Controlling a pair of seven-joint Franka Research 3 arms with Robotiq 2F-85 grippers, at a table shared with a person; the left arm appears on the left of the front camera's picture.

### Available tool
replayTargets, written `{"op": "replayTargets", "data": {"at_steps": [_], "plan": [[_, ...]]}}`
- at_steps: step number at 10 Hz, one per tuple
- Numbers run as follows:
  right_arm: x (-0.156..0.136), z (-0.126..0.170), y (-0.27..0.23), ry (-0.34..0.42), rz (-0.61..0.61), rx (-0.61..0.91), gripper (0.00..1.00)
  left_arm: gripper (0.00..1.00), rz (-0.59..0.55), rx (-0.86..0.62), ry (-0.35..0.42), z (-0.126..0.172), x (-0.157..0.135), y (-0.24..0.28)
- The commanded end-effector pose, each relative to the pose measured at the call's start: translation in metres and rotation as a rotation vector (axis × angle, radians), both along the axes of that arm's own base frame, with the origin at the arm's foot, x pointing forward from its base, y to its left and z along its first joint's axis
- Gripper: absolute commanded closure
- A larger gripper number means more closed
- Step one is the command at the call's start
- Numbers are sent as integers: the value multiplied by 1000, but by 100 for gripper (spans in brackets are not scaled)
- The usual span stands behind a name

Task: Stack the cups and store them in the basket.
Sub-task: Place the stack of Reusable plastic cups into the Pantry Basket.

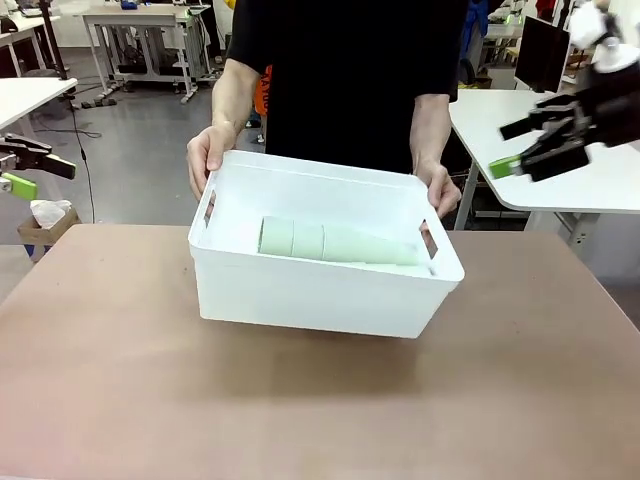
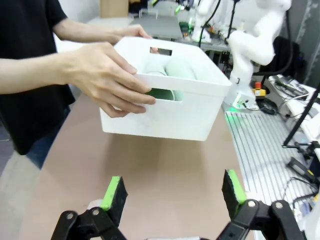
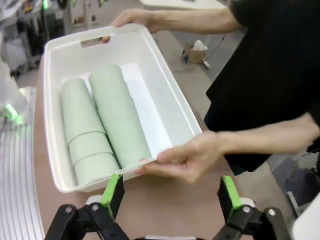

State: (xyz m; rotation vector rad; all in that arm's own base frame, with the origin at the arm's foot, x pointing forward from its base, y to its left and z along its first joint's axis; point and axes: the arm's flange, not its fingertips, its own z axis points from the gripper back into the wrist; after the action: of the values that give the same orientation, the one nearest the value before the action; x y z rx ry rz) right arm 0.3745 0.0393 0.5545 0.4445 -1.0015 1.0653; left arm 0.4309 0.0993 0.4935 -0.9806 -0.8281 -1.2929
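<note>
1. The cups [image 3: 102, 125] lie on their sides in two nested stacks inside the basket [image 1: 300, 290], mid-frame in the front view, so storing looks done.
2. The person's hands [image 1: 208, 155] grip both short ends, apparently lifting or tilting the basket.
3. The left gripper [image 2: 172, 192] and right gripper [image 3: 170, 192] hang empty, pads spread wide, at the frames' bottom edges.
4. Bare table [image 1: 130, 400] surrounds the basket; both arms stand clear of it.
</note>
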Motion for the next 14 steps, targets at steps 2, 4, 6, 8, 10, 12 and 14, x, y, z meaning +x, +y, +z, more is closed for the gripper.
{"op": "replayTargets", "data": {"at_steps": [2,4,6,8,10,12,14], "plan": [[3,-41,-64,18,-26,172,0,0,4,-4,-2,2,-2,-2],[11,-73,-89,66,-20,215,0,0,4,-4,-2,2,-2,-2],[14,-93,-93,17,19,206,0,0,4,-4,-2,2,-2,-2],[2,-70,-96,61,-41,226,0,0,4,-4,-2,2,-2,-2],[2,-70,-96,61,-41,226,0,0,4,-4,-2,2,-2,-2],[2,-70,-96,61,-41,226,0,0,4,-4,-2,2,-2,-2],[2,-70,-96,61,-41,226,0,0,4,-4,-2,2,-2,-2]]}}
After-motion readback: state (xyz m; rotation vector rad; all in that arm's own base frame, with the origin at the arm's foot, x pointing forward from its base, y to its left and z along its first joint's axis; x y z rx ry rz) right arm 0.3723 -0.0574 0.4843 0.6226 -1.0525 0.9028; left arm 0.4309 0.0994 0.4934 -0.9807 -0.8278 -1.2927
